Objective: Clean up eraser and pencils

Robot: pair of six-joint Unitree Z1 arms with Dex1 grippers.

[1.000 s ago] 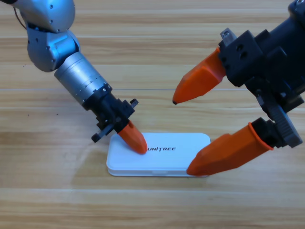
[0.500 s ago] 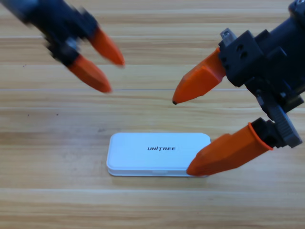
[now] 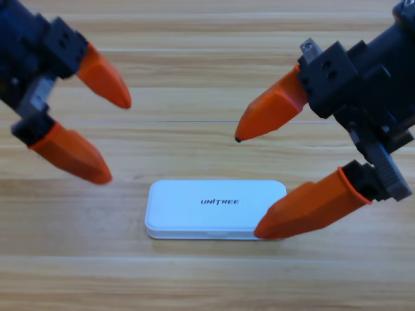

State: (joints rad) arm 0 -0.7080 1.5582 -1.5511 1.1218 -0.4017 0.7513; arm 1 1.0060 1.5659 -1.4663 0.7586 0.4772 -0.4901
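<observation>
A white pencil case (image 3: pixel 214 210) lies shut on the wooden table, lid facing up, with dark lettering on top. The eraser and the pencils are out of view. My left gripper (image 3: pixel 115 139) hangs open at the left edge, up and left of the case, nothing between its orange jaws. At the right edge my right gripper (image 3: pixel 249 184) looms large and open, its lower jaw tip over the case's right end and its upper jaw tip above the table behind the case. It holds nothing.
Bare wooden table (image 3: pixel 194 78) stretches behind the case and in front of it.
The left gripper lifted off the case's lid, swung up to the far left, and now sits higher and closer to the left edge with jaws spread. The right gripper has not moved.
</observation>
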